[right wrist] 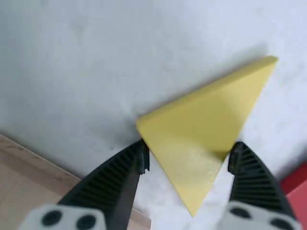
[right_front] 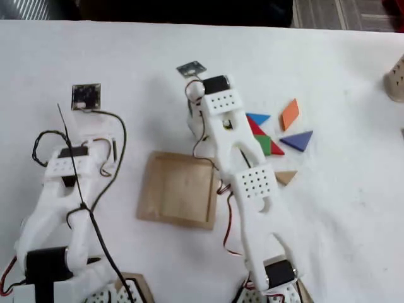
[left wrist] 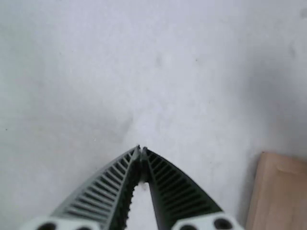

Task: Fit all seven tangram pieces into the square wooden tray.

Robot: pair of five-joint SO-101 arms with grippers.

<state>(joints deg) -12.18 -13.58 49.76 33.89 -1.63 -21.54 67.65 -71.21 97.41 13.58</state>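
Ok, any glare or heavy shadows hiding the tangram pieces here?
High view: even light, no glare, only faint shadows on the table. Right wrist view: the yellow triangle is evenly lit, with a soft shadow along its edge. Left wrist view: mild shading beside the wooden tray.

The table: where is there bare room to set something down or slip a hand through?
Widest bare patch: the near right of the table, between the right arm and the table's edge, nearer than the coloured pieces. The far strip beyond both arms is bare too. Crowded: between tray and pieces, where that arm's jaws flank the yellow triangle.
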